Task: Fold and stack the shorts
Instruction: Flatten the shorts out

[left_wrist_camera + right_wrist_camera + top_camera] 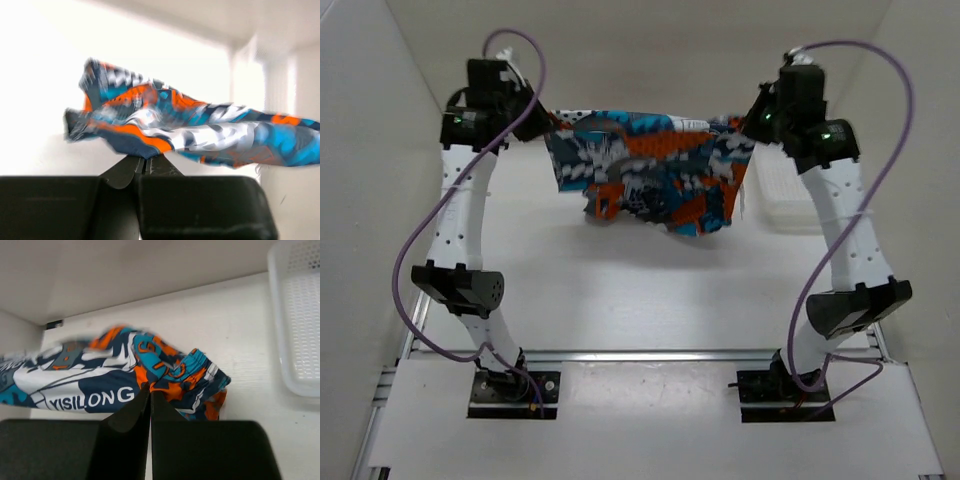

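Item: one pair of shorts (650,170), soft fabric, patchwork print in navy, teal, orange, grey and white; "YISILONG" lettering in white on a navy panel, read from my right wrist view. State: unfolded, stretched sideways and hanging in the air above the table (640,290), one end pinched in my left claw (145,162), the other end pinched in my right claw (150,392). Upper edge runs roughly level between the two holds; lower edge sags in loose, uneven folds, lowest toward my right side. My left wrist view is blurred.
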Robot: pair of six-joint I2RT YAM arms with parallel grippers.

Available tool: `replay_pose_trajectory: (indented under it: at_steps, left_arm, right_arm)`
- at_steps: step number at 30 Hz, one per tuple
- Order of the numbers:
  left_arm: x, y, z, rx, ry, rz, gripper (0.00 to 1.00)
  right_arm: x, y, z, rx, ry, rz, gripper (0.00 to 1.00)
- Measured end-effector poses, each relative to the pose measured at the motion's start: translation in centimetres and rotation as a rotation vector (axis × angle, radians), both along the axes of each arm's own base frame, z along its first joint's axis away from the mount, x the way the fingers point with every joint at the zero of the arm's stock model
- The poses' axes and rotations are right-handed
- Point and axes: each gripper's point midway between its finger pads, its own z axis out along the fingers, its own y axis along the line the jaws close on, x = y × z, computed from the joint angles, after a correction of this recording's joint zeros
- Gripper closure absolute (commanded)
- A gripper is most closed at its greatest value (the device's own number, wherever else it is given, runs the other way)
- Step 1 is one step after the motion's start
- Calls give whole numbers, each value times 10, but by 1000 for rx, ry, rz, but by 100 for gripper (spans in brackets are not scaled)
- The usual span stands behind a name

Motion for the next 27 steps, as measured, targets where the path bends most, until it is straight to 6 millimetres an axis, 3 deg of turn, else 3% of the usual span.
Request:
replay_pose_trajectory:
  at_steps: [2,4,6,7,8,9,10,11,12,15,16,18,19,20,23,25,27]
  left_arm:
    - [-22,13,28,-11,-62,20,90]
    - [-53,17,36,-12,-85,22,90]
    - [-86,17,33,-14,-82,3,90]
    - [-100,15,26,-13,-78,-10,90]
    - [-114,15,10,-11,-44,-23,84]
    - [-127,14,-11,-7,-1,-34,71]
    - [-138,15,-37,3,41,-39,53]
    - [-151,19,-71,19,119,-35,11]
    - [-161,22,-103,34,197,-31,0]
    - [-194,30,-207,49,483,-4,0]
    - [-206,32,-235,56,581,1,2]
    - [-217,33,-263,65,698,3,11]
    - [-217,33,-266,66,715,5,15]
    - [-214,33,-265,65,710,6,30]
    - [-204,33,-252,62,655,18,44]
    - [-201,33,-246,56,624,30,39]
    - [-203,29,-249,25,613,29,20]
  right_arm:
    - [-15,5,27,31,-70,33,100]
    - [-42,6,31,36,-98,64,100]
    - [-74,2,7,40,-67,85,100]
    - [-86,0,-8,43,-51,92,100]
    - [-98,-1,-31,44,-14,99,97]
    - [-109,-3,-54,49,15,104,75]
    - [-122,-5,-86,44,76,103,59]
    - [-137,-12,-127,19,156,92,46]
    - [-150,-19,-158,6,226,73,25]
    - [-197,-38,-242,-46,442,31,14]
    - [-214,-43,-259,-57,503,19,14]
    - [-227,-48,-266,-61,539,5,14]
    - [-227,-48,-264,-50,533,-5,14]
    - [-226,-48,-261,-41,525,-10,17]
    - [-221,-48,-254,2,515,-32,24]
    - [-220,-48,-258,51,526,-59,24]
    - [-221,-50,-270,109,541,-85,24]
